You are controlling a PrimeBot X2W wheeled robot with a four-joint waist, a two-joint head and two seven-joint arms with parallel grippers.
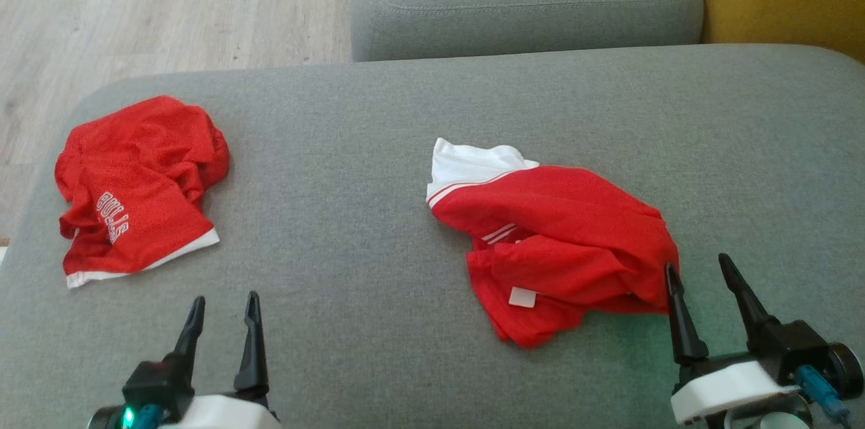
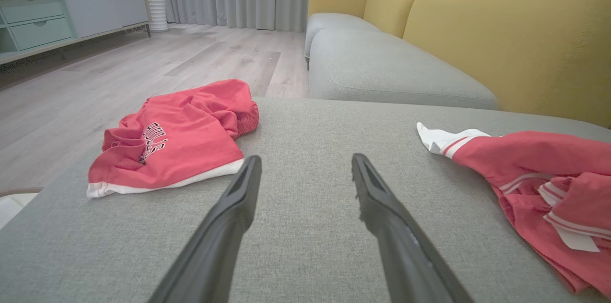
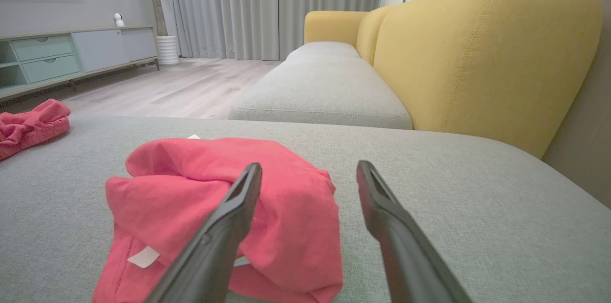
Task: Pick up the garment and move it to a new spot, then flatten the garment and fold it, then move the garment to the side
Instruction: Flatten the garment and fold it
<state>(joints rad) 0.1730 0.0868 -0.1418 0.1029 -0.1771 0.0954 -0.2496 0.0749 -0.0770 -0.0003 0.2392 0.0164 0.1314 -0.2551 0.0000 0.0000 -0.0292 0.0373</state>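
1. The grey cushion [image 1: 378, 145] is filling most of the head view, and both garments are lying on it.
2. The red and white garment [image 1: 561, 233] is lying crumpled a little toward 3 o'clock from the centre. Its long axis is running from 10 o'clock, where the white end is, to 4 o'clock. I am judging this one to be my target.
3. A second red garment with lettering [image 1: 135, 186] is lying at 9 o'clock, well apart from the first.
4. My right gripper [image 1: 697, 262] is pointing to 12 o'clock, its fingers widely apart and holding nothing. The target is lying at 10 o'clock from it. One fingertip is standing at the garment's 4 o'clock end and the other is over bare cushion. I cannot tell whether it is touching the cloth.
5. My left gripper [image 1: 225, 296] is also gaping and holding nothing. The target is lying at 2 o'clock from it, well apart, so the right arm is being the nearer one for the pick.
6. A small white label [image 1: 522, 296] is showing at the garment's 6 o'clock edge.
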